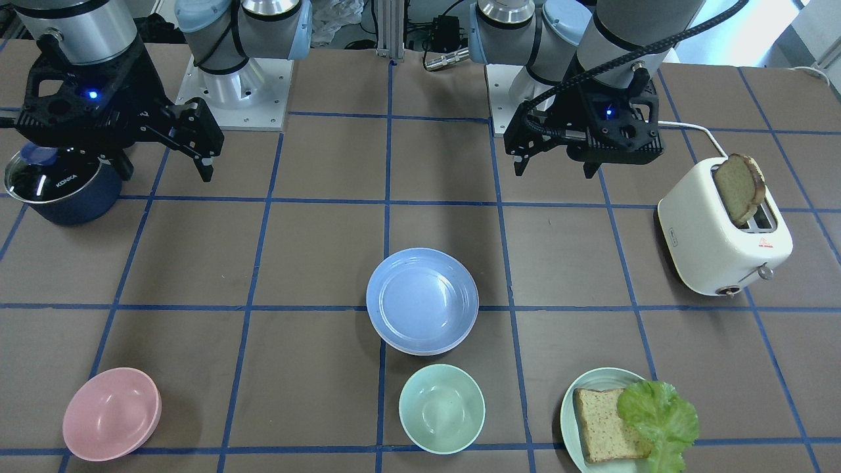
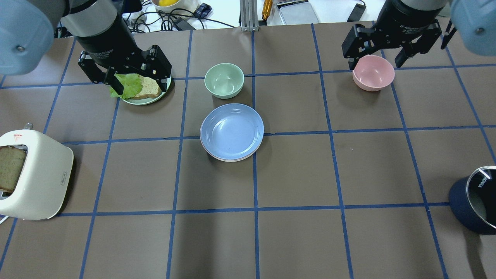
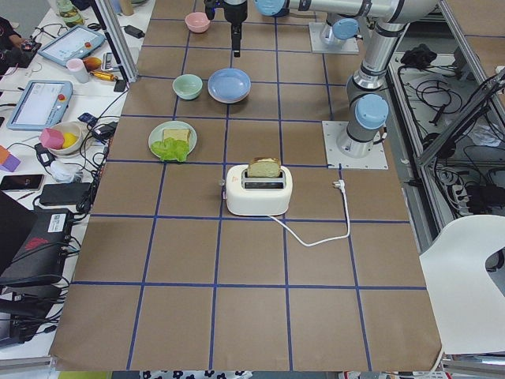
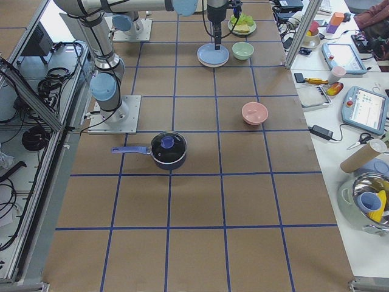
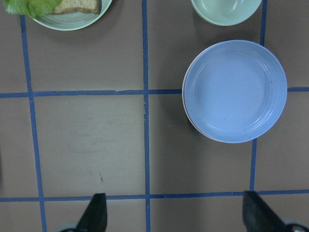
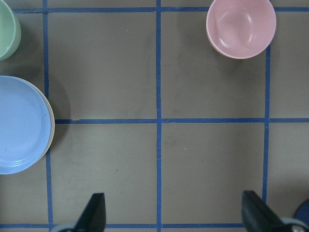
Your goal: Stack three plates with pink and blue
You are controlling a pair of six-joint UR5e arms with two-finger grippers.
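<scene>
The periwinkle blue plate [image 2: 231, 131] lies on top of a stack at the table's middle; it also shows in the front view [image 1: 422, 299] and the left wrist view [image 5: 234, 90]. A pale pink rim [image 2: 226, 159] shows under it, and a cream edge [image 6: 52, 126] shows in the right wrist view. My left gripper [image 2: 141, 86] is open and empty, high over bare table between the toaster and the blue plate. My right gripper [image 2: 376, 62] is open and empty, high over bare table between the blue plate and the pot. Both stand well apart from the stack.
A mint-green bowl [image 2: 224, 80] sits just beyond the stack. A pink bowl [image 2: 372, 73] is at the far right. A pale green plate [image 2: 145, 102] holds bread and lettuce. A white toaster [image 2: 35, 174] with bread stands at the left, a dark blue pot [image 2: 474, 205] at the right.
</scene>
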